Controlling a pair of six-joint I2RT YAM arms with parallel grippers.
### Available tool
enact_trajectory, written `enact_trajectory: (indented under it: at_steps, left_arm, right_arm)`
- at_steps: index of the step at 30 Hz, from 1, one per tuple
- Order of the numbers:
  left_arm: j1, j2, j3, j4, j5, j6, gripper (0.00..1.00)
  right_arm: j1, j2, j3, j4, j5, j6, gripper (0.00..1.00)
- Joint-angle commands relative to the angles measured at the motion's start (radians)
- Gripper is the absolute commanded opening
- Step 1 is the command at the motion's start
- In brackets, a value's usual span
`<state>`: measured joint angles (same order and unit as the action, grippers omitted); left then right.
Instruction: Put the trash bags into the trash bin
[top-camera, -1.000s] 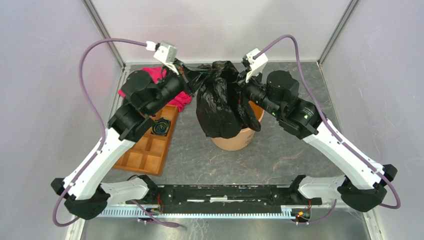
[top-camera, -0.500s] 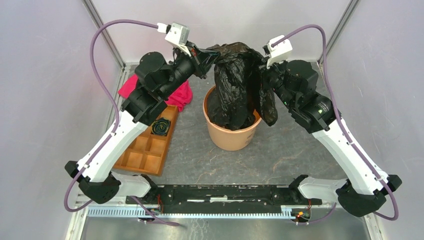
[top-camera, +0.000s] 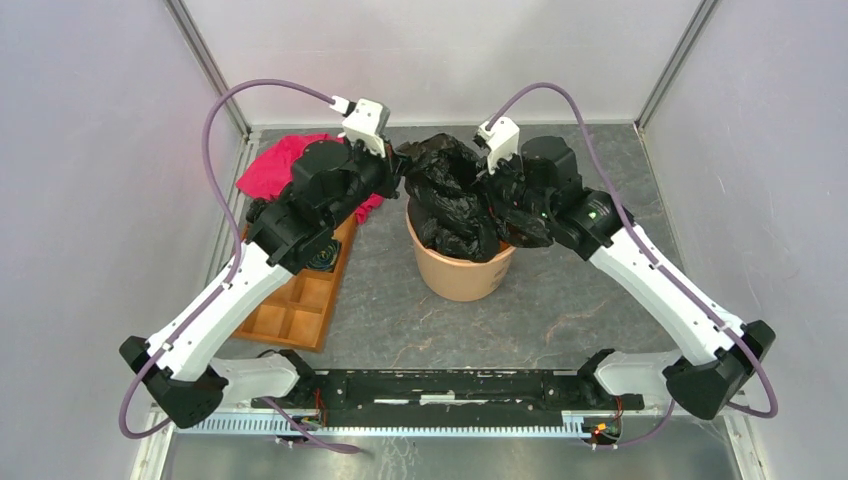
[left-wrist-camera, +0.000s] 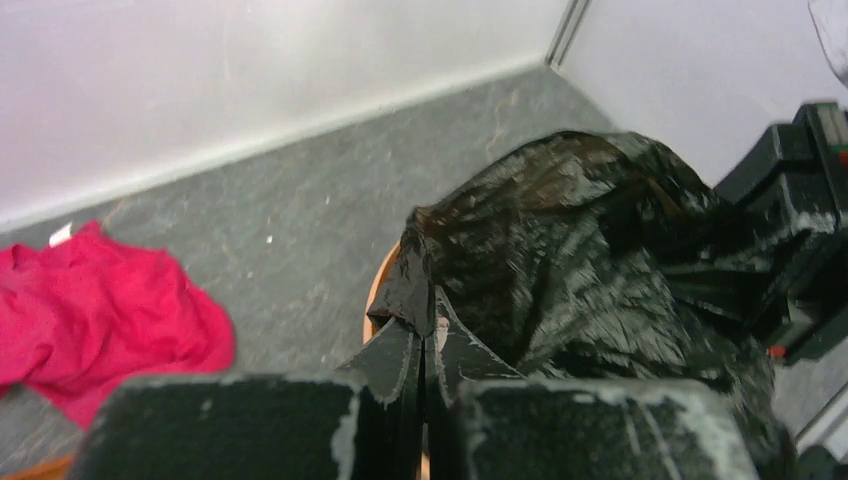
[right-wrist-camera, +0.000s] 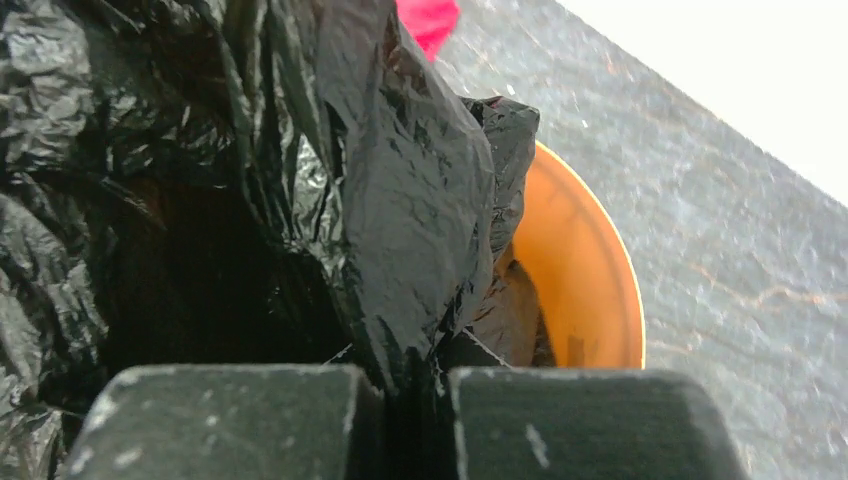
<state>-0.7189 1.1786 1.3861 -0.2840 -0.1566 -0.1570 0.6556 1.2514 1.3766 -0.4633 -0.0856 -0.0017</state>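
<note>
Your left hand (top-camera: 398, 175) and right hand (top-camera: 497, 185) are each clamped on an edge of the black trash bag (top-camera: 455, 205), which bunches between them, sagging into the orange bucket (top-camera: 462, 278).

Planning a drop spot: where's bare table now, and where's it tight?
Bare: the grey table between the orange bucket and the near rail, and the strip between bucket and compartment tray. Crowded: bucket mouth, where left gripper and right gripper pinch the black trash bag; far-left corner holds the red cloth.
</note>
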Motion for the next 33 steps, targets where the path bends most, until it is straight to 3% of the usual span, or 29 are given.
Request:
enact_trajectory:
  at_steps: [1, 4, 8, 11, 14, 19, 21, 22, 24, 30, 33]
  left_arm:
    - [0.003, 0.020, 0.044, -0.125, -0.014, 0.067, 0.02]
    - [0.003, 0.047, 0.096, -0.069, 0.006, 0.037, 0.02]
    - [0.003, 0.160, 0.240, -0.012, 0.161, -0.005, 0.02]
    - [0.003, 0.216, 0.317, -0.027, 0.216, -0.012, 0.02]
    - [0.003, 0.207, 0.295, -0.036, 0.196, 0.006, 0.02]
    - [0.009, 0.137, 0.208, -0.054, 0.084, 0.025, 0.02]
    - [0.013, 0.114, 0.187, -0.066, 0.063, 0.030, 0.02]
    - [0.014, 0.109, 0.180, -0.074, 0.070, 0.039, 0.02]
    - [0.015, 0.100, 0.176, -0.086, 0.093, 0.057, 0.02]
    - [0.015, 0.096, 0.196, -0.096, 0.108, 0.061, 0.02]
    - [0.015, 0.106, 0.207, -0.090, 0.133, 0.058, 0.02]
  right_arm:
    - [-0.001, 0.019, 0.088, -0.100, 0.161, -0.024, 0.00]
    - [-0.001, 0.019, 0.165, -0.149, 0.263, -0.071, 0.00]
    - [-0.002, 0.009, 0.228, -0.200, 0.286, -0.092, 0.02]
    - [-0.001, -0.021, 0.219, -0.239, 0.257, -0.091, 0.13]
    - [-0.001, -0.074, 0.198, -0.268, 0.252, -0.097, 0.23]
    - [-0.001, -0.110, 0.271, -0.340, 0.229, -0.114, 0.54]
    - [-0.001, -0.109, 0.309, -0.364, 0.117, -0.147, 0.67]
    - [-0.001, -0.107, 0.314, -0.375, -0.014, -0.177, 0.78]
    - [0.000, -0.106, 0.327, -0.386, -0.195, -0.221, 0.88]
    - [0.007, -0.107, 0.282, -0.266, -0.609, -0.136, 0.88]
    - [0.116, -0.092, 0.160, -0.075, -0.803, -0.028, 0.84]
